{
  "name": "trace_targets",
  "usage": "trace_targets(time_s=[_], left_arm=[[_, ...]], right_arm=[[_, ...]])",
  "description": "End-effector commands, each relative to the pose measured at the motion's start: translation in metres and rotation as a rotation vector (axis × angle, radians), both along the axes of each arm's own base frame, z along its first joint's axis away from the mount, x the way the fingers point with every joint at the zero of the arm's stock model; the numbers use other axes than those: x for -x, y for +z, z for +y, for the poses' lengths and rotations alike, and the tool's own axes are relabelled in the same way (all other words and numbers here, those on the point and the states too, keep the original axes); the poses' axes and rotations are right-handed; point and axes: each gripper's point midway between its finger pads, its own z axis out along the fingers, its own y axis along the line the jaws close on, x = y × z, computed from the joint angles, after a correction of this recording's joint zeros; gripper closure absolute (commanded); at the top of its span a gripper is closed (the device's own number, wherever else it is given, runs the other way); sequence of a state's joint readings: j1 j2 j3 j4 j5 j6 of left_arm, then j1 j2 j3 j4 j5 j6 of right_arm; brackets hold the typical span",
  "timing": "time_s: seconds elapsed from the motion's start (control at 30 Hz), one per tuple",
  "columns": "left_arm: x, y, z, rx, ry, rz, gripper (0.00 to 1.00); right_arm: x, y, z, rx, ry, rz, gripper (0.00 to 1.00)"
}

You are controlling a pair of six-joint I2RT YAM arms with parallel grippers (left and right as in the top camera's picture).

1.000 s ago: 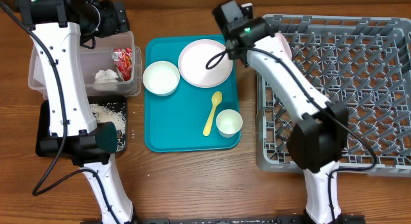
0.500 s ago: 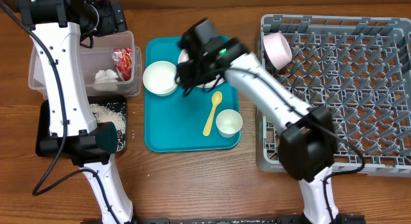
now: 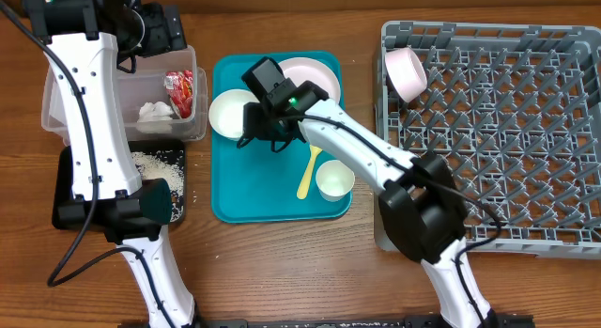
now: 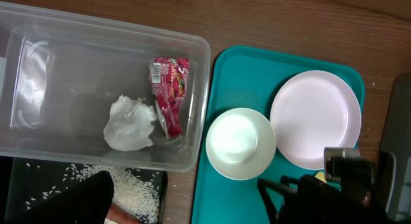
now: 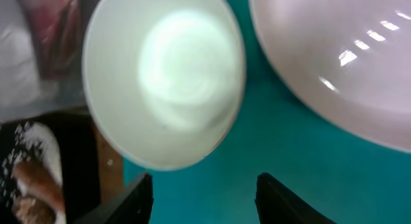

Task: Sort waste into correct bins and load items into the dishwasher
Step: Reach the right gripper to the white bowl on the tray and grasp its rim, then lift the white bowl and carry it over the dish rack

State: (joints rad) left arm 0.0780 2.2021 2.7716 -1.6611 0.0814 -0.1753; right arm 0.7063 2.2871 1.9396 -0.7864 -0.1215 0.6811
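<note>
While poised over the teal tray (image 3: 225, 204), right gripper (image 5: 204, 193) with both fingers spread apart and nothing between them, only bare teal surface showing in the gap. Just ahead of the fingertips, a white bowl (image 5: 164, 76), upright and empty, not touched by either finger in the right wrist view. Beside that bowl, toward the rack side, a round pale plate (image 4: 314, 118), lying flat at the tray's far corner and partly covered by the right arm from overhead. Nearer the tray's front edge, a yellow spoon (image 3: 310, 168) laid lengthwise, bowl end away from the small white cup (image 3: 334, 179) standing just beside its handle. To the right of the tray, the grey dish rack (image 3: 526, 131), with a second bowl (image 3: 406, 72), pinkish, tilted on its side among the pegs at the far left corner. Left gripper (image 3: 160, 27) above the far edge of the clear tub (image 4: 64, 57), jaws wide, nothing seen held. Inside the tub, a red snack wrapper (image 4: 170, 89) touching a crumpled white napkin (image 4: 131, 124). In front of the tub, the black tray (image 4: 38, 185), scattered with rice grains (image 3: 155, 164) and bearing a brown sausage-like piece (image 5: 32, 176). Beneath everything, a brown wooden table (image 3: 282, 262) with visible grain, filling the overhead view to its edges.
</note>
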Motion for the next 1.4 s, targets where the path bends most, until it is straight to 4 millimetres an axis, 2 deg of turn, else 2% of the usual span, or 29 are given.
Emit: trace_targets(time_s=[0.0, 0.07, 0.1, 0.17, 0.2, 0.43, 0.6, 0.77, 0.9, 1.0, 1.03, 1.13, 1.27, 1.37], left_arm=[[0.003, 0.005, -0.001, -0.021, -0.021, -0.011, 0.07], [0.003, 0.005, -0.001, -0.022, -0.020, -0.011, 0.07], [0.003, 0.005, -0.001, -0.021, -0.021, -0.011, 0.06], [0.003, 0.005, -0.001, -0.021, -0.021, -0.010, 0.07], [0.003, 0.005, -0.001, -0.021, -0.020, -0.010, 0.07], [0.003, 0.005, -0.001, -0.021, -0.021, -0.010, 0.06], [0.003, 0.005, -0.001, -0.021, -0.021, -0.008, 0.06], [0.003, 0.005, -0.001, -0.021, -0.021, -0.009, 0.06], [0.003, 0.005, -0.001, -0.021, -0.021, -0.010, 0.06], [0.003, 0.005, -0.001, -0.021, -0.021, -0.010, 0.06], [0.003, 0.005, -0.001, -0.021, -0.021, -0.010, 0.06], [0.002, 0.005, -0.001, -0.021, -0.020, -0.013, 0.06], [0.000, 0.007, -0.001, -0.021, -0.020, -0.023, 0.05], [0.000, 0.007, -0.001, -0.021, -0.020, -0.023, 0.04]], right_arm=[[-0.012, -0.013, -0.007, 0.005, -0.078, 0.009, 0.49], [-0.012, -0.015, -0.007, 0.006, -0.077, 0.010, 0.50], [-0.012, -0.015, -0.007, 0.007, -0.077, 0.011, 0.55], [-0.011, -0.015, -0.008, 0.009, -0.077, 0.012, 0.76], [-0.011, -0.016, -0.008, 0.009, -0.077, 0.012, 0.80], [-0.016, -0.028, -0.007, 0.018, -0.084, 0.005, 0.81], [-0.017, -0.032, -0.004, 0.009, -0.080, 0.005, 0.69], [-0.015, -0.037, -0.002, 0.012, -0.074, 0.014, 0.70], [-0.008, -0.046, -0.004, 0.023, -0.062, 0.053, 0.78], [-0.002, -0.050, -0.009, 0.047, -0.062, 0.079, 0.94], [0.000, -0.051, -0.011, 0.056, -0.061, 0.089, 0.96], [0.005, -0.053, -0.022, 0.088, -0.065, 0.124, 0.96], [0.008, -0.039, -0.037, 0.119, -0.044, 0.151, 0.96], [0.007, -0.002, -0.040, 0.079, 0.016, 0.131, 0.96]])
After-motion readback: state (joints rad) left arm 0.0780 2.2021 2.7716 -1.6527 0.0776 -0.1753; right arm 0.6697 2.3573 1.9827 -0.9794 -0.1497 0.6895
